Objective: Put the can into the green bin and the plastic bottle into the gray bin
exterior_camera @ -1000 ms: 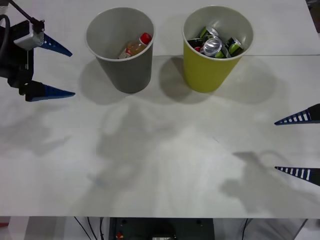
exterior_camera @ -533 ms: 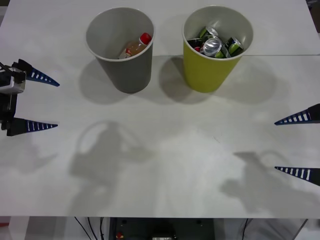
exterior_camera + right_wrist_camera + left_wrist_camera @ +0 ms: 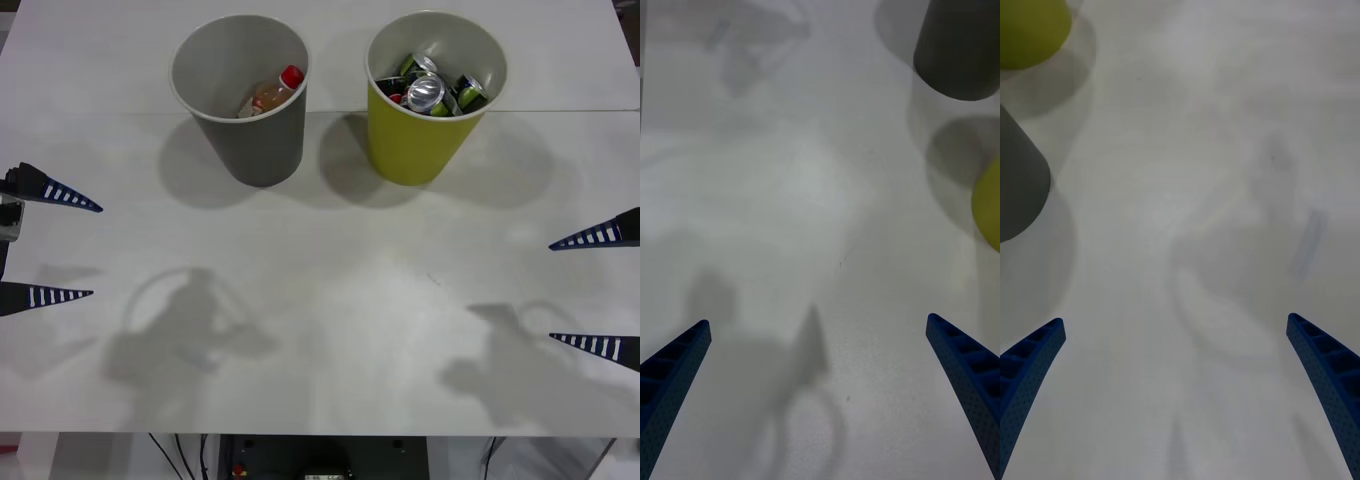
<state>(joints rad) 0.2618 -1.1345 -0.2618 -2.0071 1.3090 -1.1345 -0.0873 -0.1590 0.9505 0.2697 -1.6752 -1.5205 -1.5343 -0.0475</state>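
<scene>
Already sorted, the plastic bottle [image 3: 272,92] lies inside the gray bin [image 3: 250,140] and the can [image 3: 425,93] tops other cans in the green bin [image 3: 415,145]. Left gripper [image 3: 45,243] and right gripper [image 3: 598,293] flank the white table [image 3: 330,300], fingers apart.
</scene>
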